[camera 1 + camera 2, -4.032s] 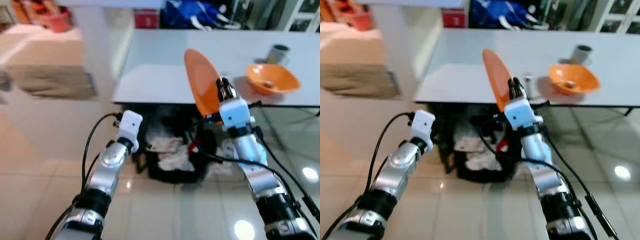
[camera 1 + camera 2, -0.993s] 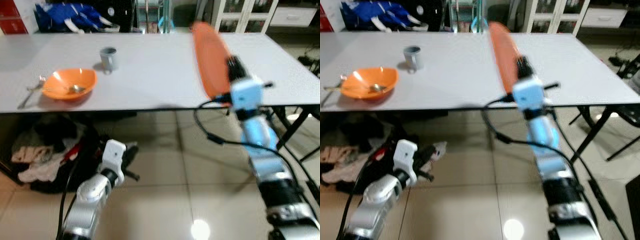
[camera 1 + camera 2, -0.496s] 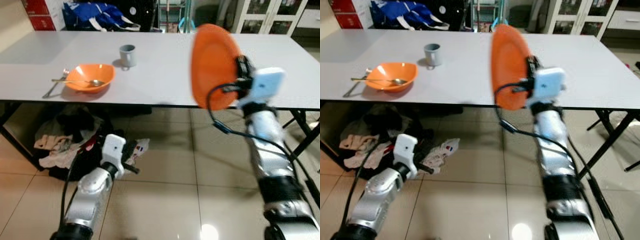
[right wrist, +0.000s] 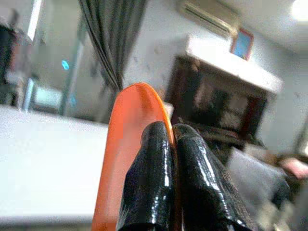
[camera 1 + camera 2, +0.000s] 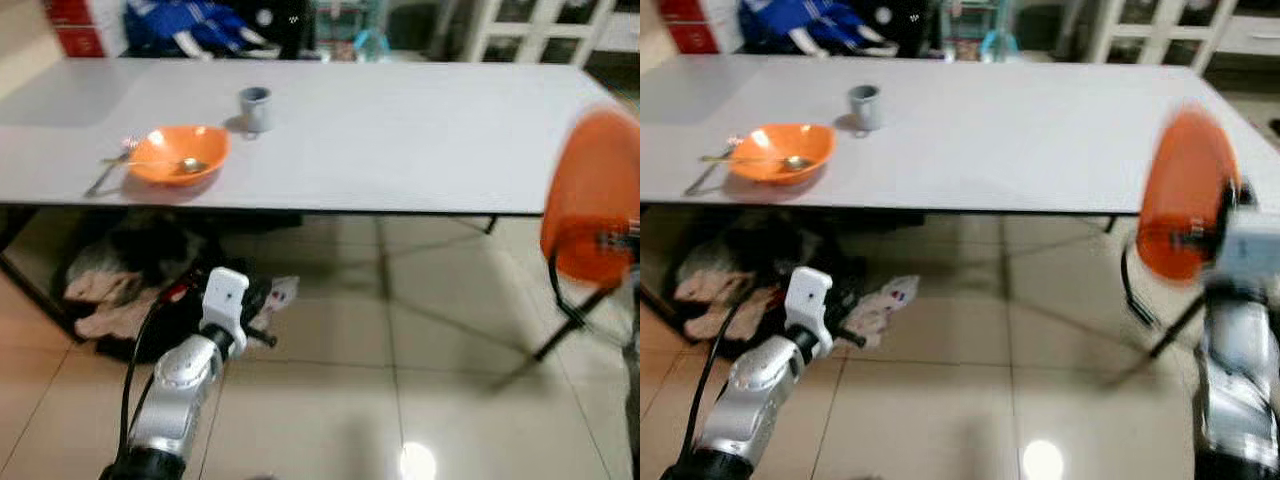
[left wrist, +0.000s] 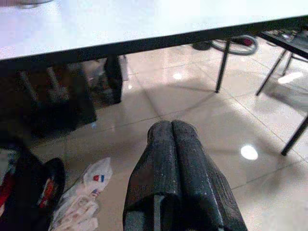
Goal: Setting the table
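Note:
My right gripper (image 4: 171,134) is shut on the rim of an orange plate (image 5: 1180,205), which stands upright and blurred in the air in front of the right part of the white table (image 5: 400,130). The plate's edge (image 4: 126,159) runs between the black fingers. An orange bowl (image 5: 180,165) with a spoon in it sits near the table's left front, with a fork (image 5: 105,178) beside it. A grey cup (image 5: 255,108) stands behind the bowl. My left gripper (image 6: 172,129) hangs at about table height in front of the table, shut on nothing.
A dark bag and a pile of clothes (image 5: 120,290) lie under the table's left half. Black table legs (image 5: 560,330) slant down at the right. A blue bag (image 5: 190,25) and white cabinets (image 5: 520,30) stand behind the table. Glossy tiles (image 5: 400,380) cover the floor.
My right arm has swung to the right with the plate, from in front of the table's middle to in front of its right part. Earlier on, the camera moved along the table. The left arm stays at about table height.

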Robot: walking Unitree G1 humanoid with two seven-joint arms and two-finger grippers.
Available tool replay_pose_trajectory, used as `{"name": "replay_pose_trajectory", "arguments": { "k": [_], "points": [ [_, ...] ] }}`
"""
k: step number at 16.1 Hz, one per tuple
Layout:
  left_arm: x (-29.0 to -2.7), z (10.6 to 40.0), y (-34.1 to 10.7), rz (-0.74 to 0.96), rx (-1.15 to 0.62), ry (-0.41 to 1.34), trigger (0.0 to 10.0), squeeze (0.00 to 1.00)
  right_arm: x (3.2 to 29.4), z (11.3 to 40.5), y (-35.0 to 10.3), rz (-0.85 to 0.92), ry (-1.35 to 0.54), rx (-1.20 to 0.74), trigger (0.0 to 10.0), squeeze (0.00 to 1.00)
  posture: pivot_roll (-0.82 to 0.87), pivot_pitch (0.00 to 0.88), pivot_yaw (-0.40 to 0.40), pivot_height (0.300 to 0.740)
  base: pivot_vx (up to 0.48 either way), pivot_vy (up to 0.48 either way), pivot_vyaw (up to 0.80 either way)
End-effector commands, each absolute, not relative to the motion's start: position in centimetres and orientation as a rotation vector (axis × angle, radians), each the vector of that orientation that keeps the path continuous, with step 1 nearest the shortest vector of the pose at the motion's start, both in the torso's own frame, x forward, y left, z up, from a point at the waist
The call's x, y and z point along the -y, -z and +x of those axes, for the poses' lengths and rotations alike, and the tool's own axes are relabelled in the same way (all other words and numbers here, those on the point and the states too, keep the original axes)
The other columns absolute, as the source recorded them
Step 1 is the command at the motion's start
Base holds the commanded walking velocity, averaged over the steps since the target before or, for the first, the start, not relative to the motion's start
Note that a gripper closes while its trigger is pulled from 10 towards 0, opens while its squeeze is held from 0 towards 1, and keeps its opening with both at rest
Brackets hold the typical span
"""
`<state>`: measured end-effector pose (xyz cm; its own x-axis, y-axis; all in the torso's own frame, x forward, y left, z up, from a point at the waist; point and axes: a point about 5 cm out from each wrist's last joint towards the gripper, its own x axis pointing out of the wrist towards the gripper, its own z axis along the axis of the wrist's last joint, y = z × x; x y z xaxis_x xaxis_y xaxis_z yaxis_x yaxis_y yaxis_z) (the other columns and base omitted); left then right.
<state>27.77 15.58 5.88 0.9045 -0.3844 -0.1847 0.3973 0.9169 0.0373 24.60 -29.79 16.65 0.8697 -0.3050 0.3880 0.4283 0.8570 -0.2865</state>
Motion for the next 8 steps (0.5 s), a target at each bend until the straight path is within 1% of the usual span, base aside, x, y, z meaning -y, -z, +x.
{"name": "replay_pose_trajectory", "arguments": {
  "k": [1,2,4,5,7,8],
  "points": [
    [-15.1,28.1,-6.2,0.097,-0.159,0.406,10.0,0.0,28.3,24.5,-17.2,-0.389,0.357,0.395,0.0,0.0,-0.05,0.0,0.031,0.74,0.0,0.0,0.0],
    [-14.8,28.2,-6.3,0.086,-0.156,0.408,10.0,0.0,27.8,24.2,-16.3,-0.379,0.351,0.372,0.0,0.0,-0.05,0.0,0.032,0.74,0.0,0.0,0.0],
    [-14.1,28.3,-6.5,0.078,-0.144,0.411,10.0,0.0,25.5,22.9,-12.7,-0.332,0.301,0.272,0.0,0.0,-0.05,0.0,0.035,0.74,0.0,0.0,0.0],
    [-14.0,28.2,-6.6,0.078,-0.141,0.412,10.0,0.0,24.9,22.2,-11.4,-0.307,0.286,0.225,0.0,0.0,-0.04,0.0,0.033,0.74,0.0,0.0,0.0],
    [-14.8,27.8,-6.6,0.069,-0.141,0.382,10.0,0.0,23.7,20.9,-9.3,-0.259,0.218,0.135,0.0,0.0,-0.05,0.0,0.033,0.74,0.0,0.0,0.0],
    [-15.6,27.5,-7.0,0.092,-0.099,0.329,10.0,0.0,23.5,20.5,-8.5,-0.21,0.188,0.092,0.0,0.0,-0.04,0.0,0.033,0.74,0.0,0.0,0.0]
  ]
}}
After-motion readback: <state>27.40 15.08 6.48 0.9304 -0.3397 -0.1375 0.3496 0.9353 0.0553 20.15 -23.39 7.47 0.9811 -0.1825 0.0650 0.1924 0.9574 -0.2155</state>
